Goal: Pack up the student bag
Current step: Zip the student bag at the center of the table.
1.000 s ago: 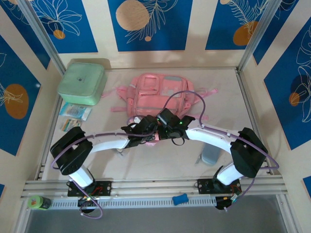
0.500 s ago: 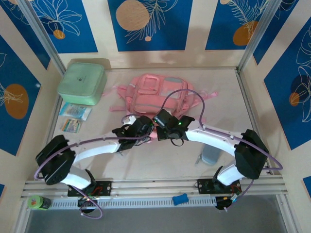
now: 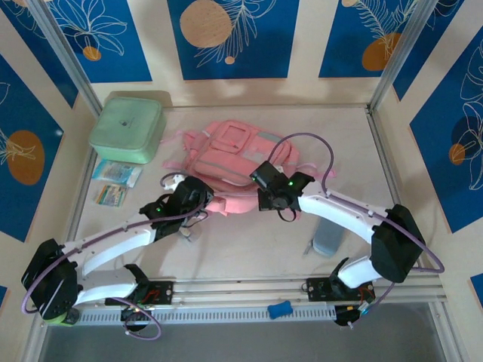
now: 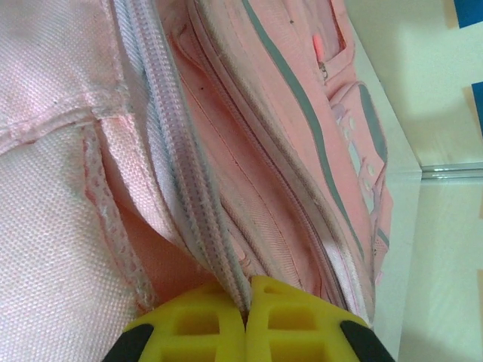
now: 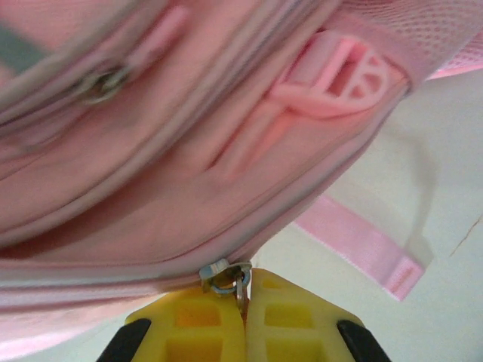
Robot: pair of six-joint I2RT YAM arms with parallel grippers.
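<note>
**Bag being opened, nothing packed yet**

The student bag (image 3: 234,154) lies in the middle of the table (image 3: 249,241), towards the far side, with its front pockets facing up. The left gripper (image 4: 245,302) has its fingers pressed together on the zipper tape (image 4: 181,188) at the bag's near-left edge. The right gripper (image 5: 243,302) is pinched tight on the zipper pull (image 5: 225,277). The work looks to be at the unzipping stage. The mint-green box (image 3: 127,128), the two small packets (image 3: 115,181) and a grey object (image 3: 326,243) all sit outside the bag, so the loading is left to do. The bag sits skewed. Its long axis seems to run from far-left to near-right, though the arms hide part of its outline.
</note>
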